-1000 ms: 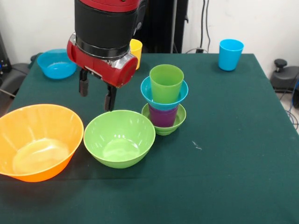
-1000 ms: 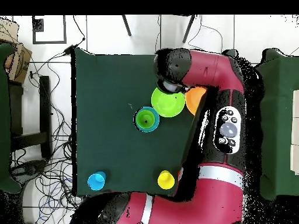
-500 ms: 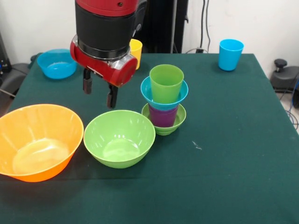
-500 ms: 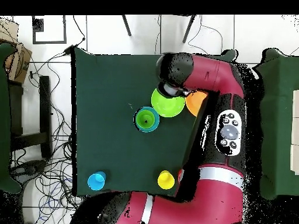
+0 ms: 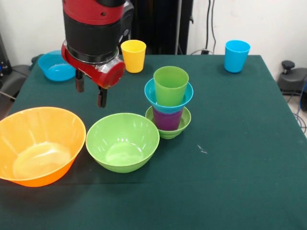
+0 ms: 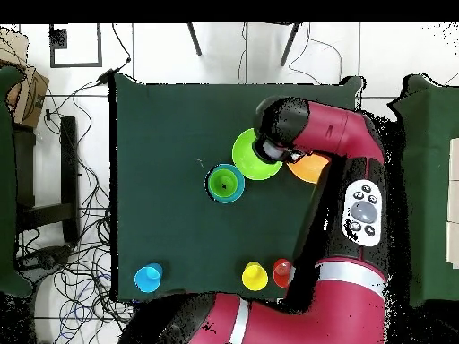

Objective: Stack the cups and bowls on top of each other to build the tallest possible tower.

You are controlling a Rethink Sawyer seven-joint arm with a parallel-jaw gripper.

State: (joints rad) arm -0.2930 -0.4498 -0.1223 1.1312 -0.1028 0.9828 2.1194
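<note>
Tower [image 5: 169, 101] stands near the middle of the green-clothed table [image 5: 240, 158], four pieces high: small green bowl [image 5: 168, 128] at the base, purple cup [image 5: 167, 118] in it, small blue bowl [image 5: 168, 100] on that, green cup [image 5: 171, 85] on top. It appears upright, with no visible lean. Gripper [image 5: 89, 91] hangs empty above the cloth, between the medium green bowl [image 5: 123, 141] and the medium blue bowl [image 5: 57, 65], its two fingers spread apart with nothing between them. It touches no object. Loose pieces remaining: the large orange bowl [image 5: 39, 143] near the table's left side, just beside the medium green bowl; the medium green bowl itself, just beside the tower's base; the medium blue bowl at a far corner; the yellow cup [image 5: 133, 55] at the far edge; the light blue cup [image 5: 237, 55] at the far edge toward the other corner. In the overhead view a small red-orange round object [image 6: 281, 272] sits just beside the yellow cup; it may be the orange cup, but this cannot be confirmed. Assessment: the task is partly complete, with four of ten pieces placed. Three cups and three bowls remain unstacked, and no piece is currently in hand.
</note>
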